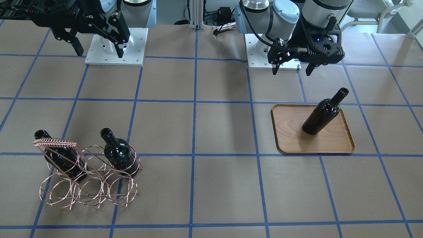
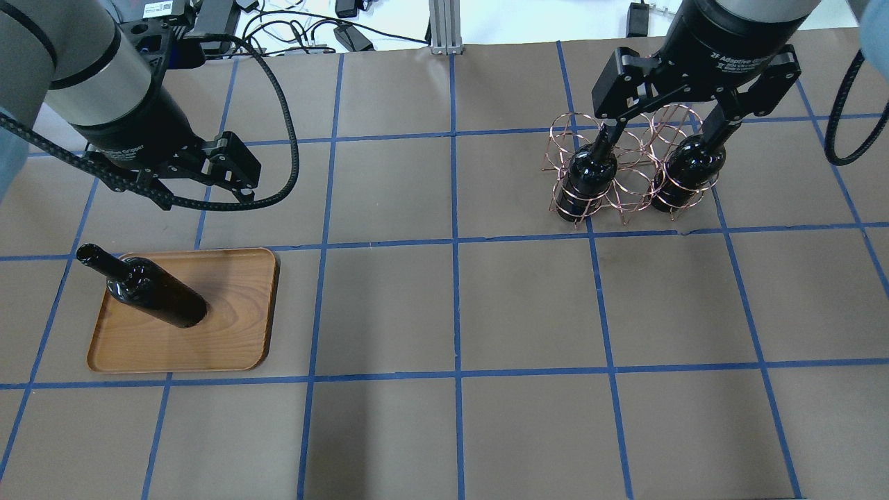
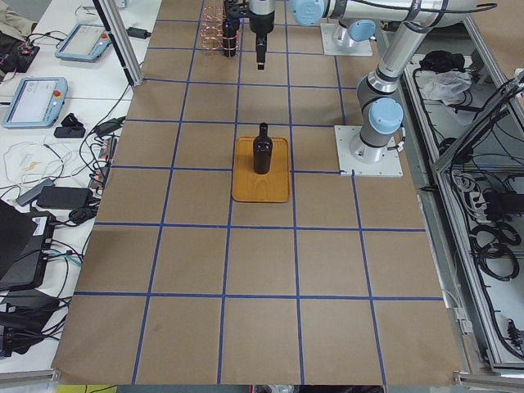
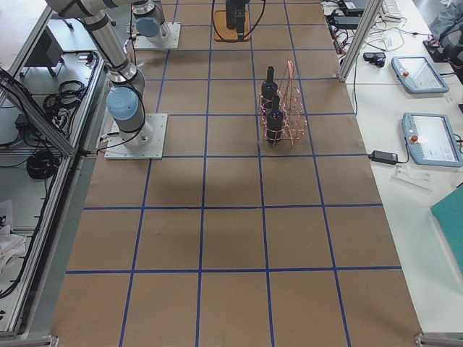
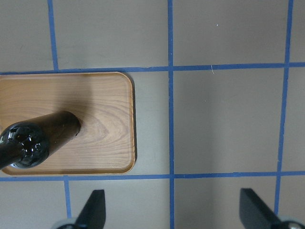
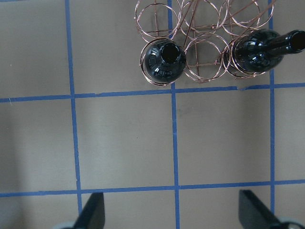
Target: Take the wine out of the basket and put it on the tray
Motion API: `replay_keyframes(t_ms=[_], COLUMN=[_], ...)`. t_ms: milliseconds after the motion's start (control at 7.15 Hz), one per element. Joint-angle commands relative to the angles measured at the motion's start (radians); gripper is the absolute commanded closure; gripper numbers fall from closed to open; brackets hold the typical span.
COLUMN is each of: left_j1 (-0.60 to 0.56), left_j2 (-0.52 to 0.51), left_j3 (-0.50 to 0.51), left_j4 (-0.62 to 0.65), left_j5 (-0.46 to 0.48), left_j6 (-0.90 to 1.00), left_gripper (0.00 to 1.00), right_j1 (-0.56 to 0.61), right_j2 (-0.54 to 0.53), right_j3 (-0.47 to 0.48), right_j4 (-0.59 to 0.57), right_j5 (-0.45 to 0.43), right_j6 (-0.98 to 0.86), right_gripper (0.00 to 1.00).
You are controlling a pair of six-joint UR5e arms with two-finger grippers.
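Black — "2F Adaptive" above right fingers (image 2: 721, 119)

Right gripper (image 2: 663, 128) housing: "2F Adaptive Gripper" print, partly legible.

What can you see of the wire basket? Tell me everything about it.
The basket is a copper-pink wire rack of linked rings, two rows of three, with a coiled-wire handle bar across its top. It stands upright on the brown table. Two dark bottles stand in the end rings of the row nearer the robot. The ring between them and the other row are empty. Nothing else touches it.
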Motion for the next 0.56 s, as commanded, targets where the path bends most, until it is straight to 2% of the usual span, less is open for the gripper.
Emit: replay_keyframes(t_ms=[0, 420], left_j1=[-0.010, -0.010], left_j2=[0.001, 0.004], left_j3=[-0.001, -0.003], left_j4=[0.003, 0.002], left_j5=[-0.001, 0.010], left_j6=[-0.003, 0.000], left_gripper=[0.00, 0.00], right_j1=[0.000, 0.000], right_j2=[0.000, 0.000], right_j3=[0.000, 0.002], right_j4=[0.000, -0.002], right_j5=[0.000, 0.000], right_j6=[-0.001, -0.003], right_gripper=[0.00, 0.00])
